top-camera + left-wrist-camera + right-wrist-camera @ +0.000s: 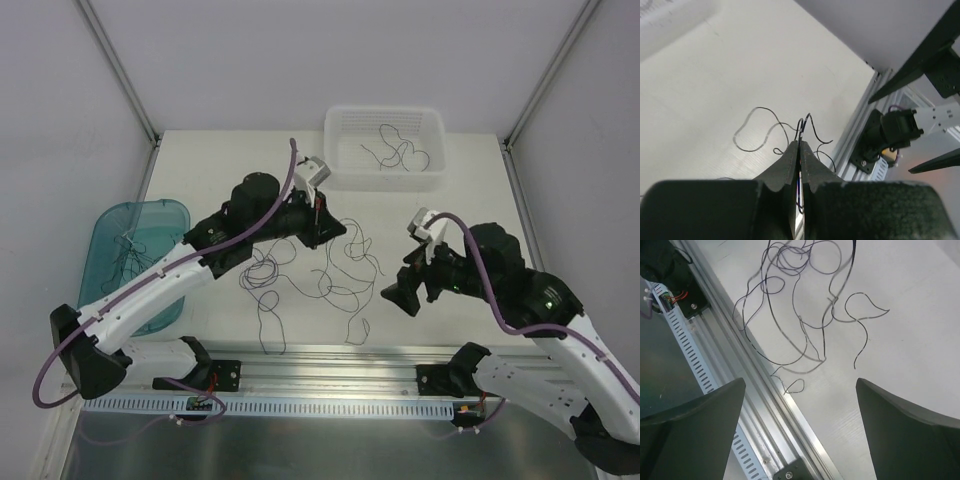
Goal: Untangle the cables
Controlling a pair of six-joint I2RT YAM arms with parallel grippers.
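Pinching a strand of the cables (330, 268) w/ fingers pressed tight together, the left gripper (800, 143) sits over the loose tangle mid-table. Thin wire loops poke out past its tip. Right gripper (800, 386) hangs just right of the tangle, fingers wide apart. More strands lie in the white basket (385, 183) at the far edge & in the teal tray (160, 215) on the left.

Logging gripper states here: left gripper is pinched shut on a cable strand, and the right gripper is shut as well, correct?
Not quite. The left gripper is shut on a cable strand, but the right gripper is open: the right wrist view shows its fingers far apart, holding nothing.
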